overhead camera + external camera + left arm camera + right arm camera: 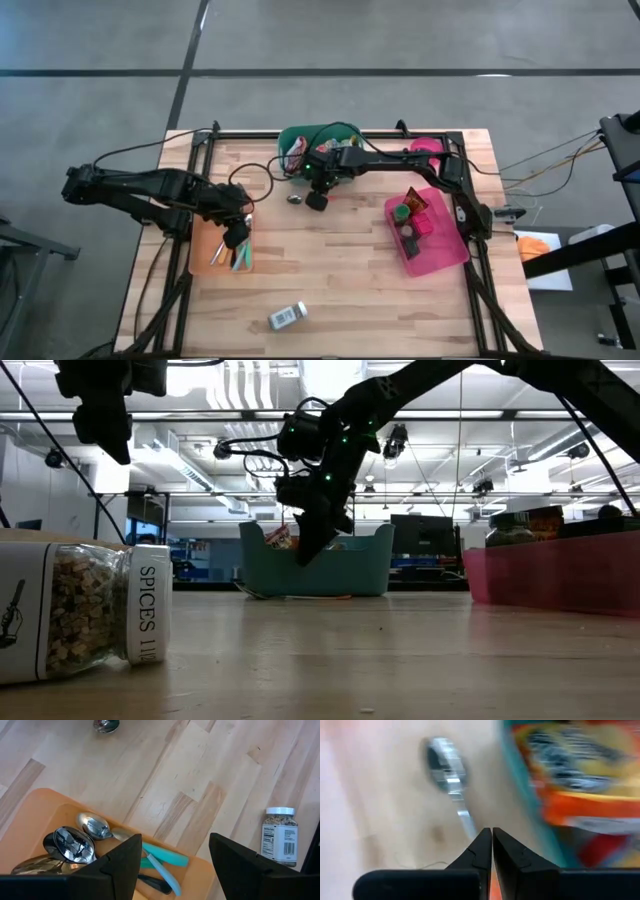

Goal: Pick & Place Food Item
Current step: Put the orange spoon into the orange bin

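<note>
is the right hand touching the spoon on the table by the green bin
Apart. The right wrist view shows the right hand shut and empty, with its tips above the spoon's handle.

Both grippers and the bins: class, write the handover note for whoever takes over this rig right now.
Left gripper: open, empty, over the orange tray of spoons and teal-handled cutlery.
Right gripper: shut, holding nothing visible, beside the green bin of food packets, above a loose metal spoon on the wooden table.
Pink tray holds several items. White-capped spice jar lies on its side near the table's front edge.
Done: cannot tell.
Left: no food item is gripped; pick and place remain.
</note>
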Robot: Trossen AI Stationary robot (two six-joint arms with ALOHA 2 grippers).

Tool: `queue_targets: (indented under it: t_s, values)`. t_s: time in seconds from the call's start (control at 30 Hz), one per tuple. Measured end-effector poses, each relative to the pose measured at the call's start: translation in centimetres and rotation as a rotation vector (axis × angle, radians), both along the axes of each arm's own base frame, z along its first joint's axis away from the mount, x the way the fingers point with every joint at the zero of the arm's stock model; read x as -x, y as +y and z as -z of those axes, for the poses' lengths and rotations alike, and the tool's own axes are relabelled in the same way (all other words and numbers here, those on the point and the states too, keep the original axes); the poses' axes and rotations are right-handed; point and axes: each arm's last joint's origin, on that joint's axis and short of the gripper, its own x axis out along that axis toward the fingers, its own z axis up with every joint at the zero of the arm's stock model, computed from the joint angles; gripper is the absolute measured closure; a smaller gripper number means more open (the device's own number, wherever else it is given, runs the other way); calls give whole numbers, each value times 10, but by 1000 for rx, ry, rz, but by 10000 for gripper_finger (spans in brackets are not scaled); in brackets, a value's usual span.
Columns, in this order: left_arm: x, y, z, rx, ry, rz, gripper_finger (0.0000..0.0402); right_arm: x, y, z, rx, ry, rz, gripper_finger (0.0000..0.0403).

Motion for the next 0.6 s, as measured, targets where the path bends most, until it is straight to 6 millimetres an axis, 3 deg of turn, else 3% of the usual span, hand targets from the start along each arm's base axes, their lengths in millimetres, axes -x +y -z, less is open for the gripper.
queue_targets:
  t_s: [0.1,0.4,0.6]
  values:
    - [0,0,0,0,0,0,166,-2,6,0,-69,-27,-74,388]
    - [0,0,0,2,1,-2,166,-7,18,-1,-48,-49,-159,387]
    - [0,-1,0,21,3,1,166,-10,21,12,-117,-40,-187,371]
